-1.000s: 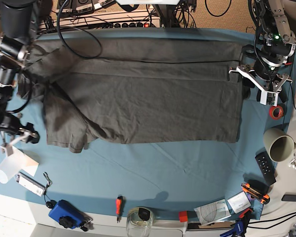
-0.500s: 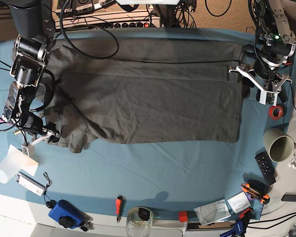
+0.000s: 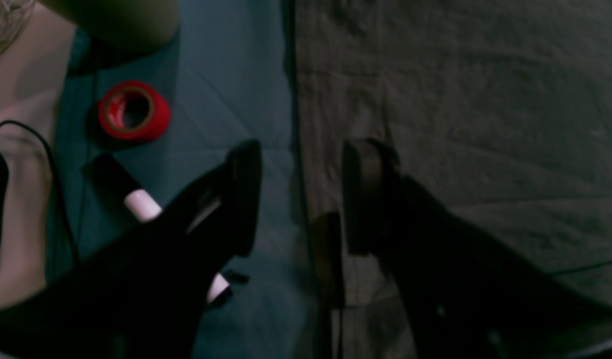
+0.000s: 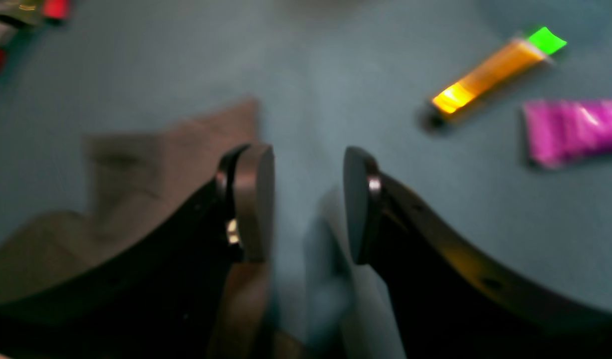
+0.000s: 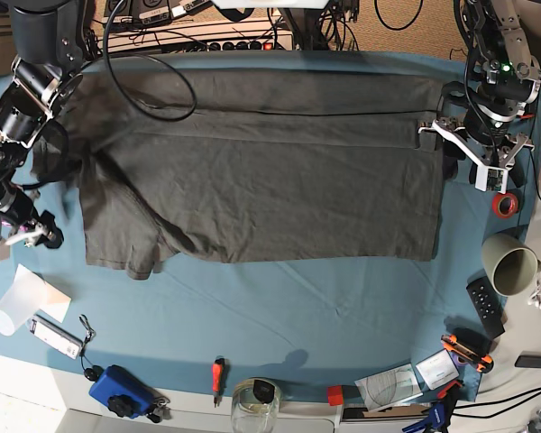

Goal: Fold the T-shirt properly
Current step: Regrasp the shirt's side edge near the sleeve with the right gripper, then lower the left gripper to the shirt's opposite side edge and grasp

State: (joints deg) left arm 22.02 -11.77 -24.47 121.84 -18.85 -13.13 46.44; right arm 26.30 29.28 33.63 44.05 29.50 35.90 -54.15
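Note:
The dark olive-grey T-shirt (image 5: 270, 180) lies spread flat across the blue-teal table cloth (image 5: 298, 307), with its left part rumpled. My left gripper (image 5: 451, 155) is at the shirt's right edge. In the left wrist view it (image 3: 301, 199) is open and straddles that edge, one finger over the shirt (image 3: 485, 99) and one over the cloth. My right gripper (image 5: 22, 239) hovers over the cloth just left of the shirt's lower left corner. In the right wrist view it (image 4: 306, 199) is open and empty, with blurred grey-brown fabric (image 4: 151, 164) beside its left finger.
A red tape roll (image 5: 504, 205), a grey-green cup (image 5: 509, 264) and a remote (image 5: 484, 307) lie on the right. A white paper cup (image 5: 13, 307), a blue object (image 5: 117, 390), a screwdriver (image 5: 218, 373) and a glass jar (image 5: 255, 403) line the front. Cables run along the far edge.
My right gripper reached right onto the shirt's lower left corner half a second ago and has moved back left, off the shirt. The left arm has not moved.

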